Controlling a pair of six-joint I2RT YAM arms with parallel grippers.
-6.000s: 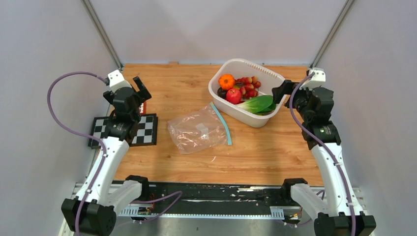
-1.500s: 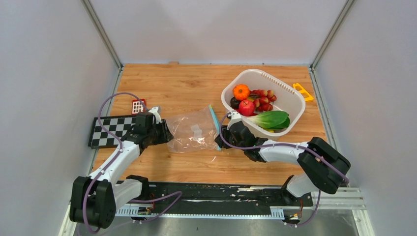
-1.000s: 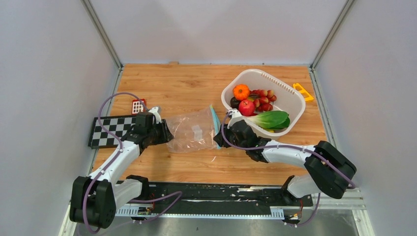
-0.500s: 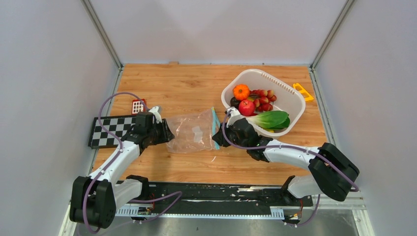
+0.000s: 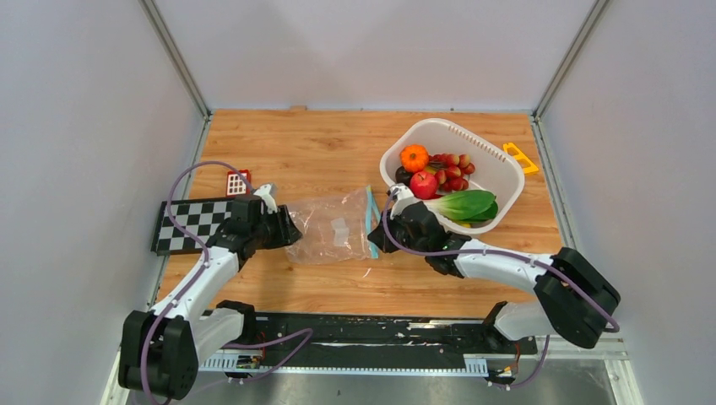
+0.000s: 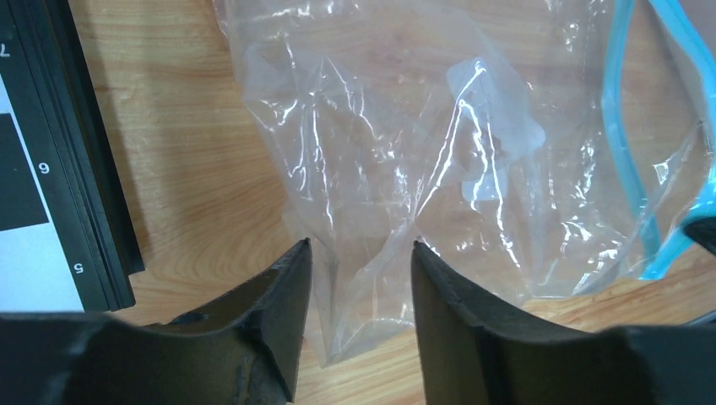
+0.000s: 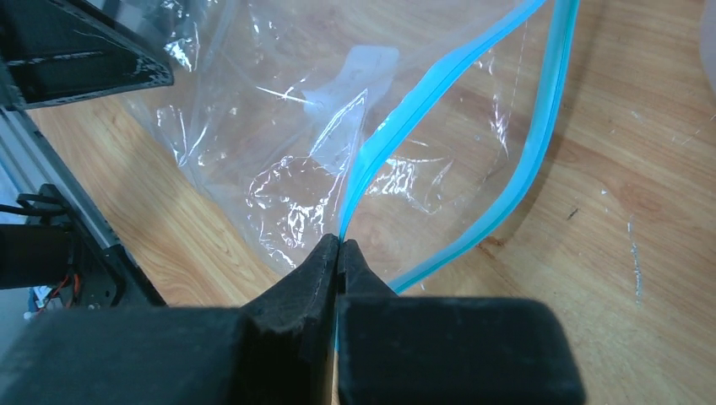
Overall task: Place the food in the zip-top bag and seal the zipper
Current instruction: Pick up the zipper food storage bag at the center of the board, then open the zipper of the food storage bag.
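Wooden table [image 5: 321, 143]: right hand [image 7: 340, 245] pinches the zipper [image 7: 439, 78]; left hand [image 6: 359, 253], half open, straddles the bag [image 6: 380, 126].

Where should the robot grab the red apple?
Probably from straight above, pinching the red apple across its round sides. The white basket's wall, the grapes and the leafy green crowd it sideways, but its top is bare.
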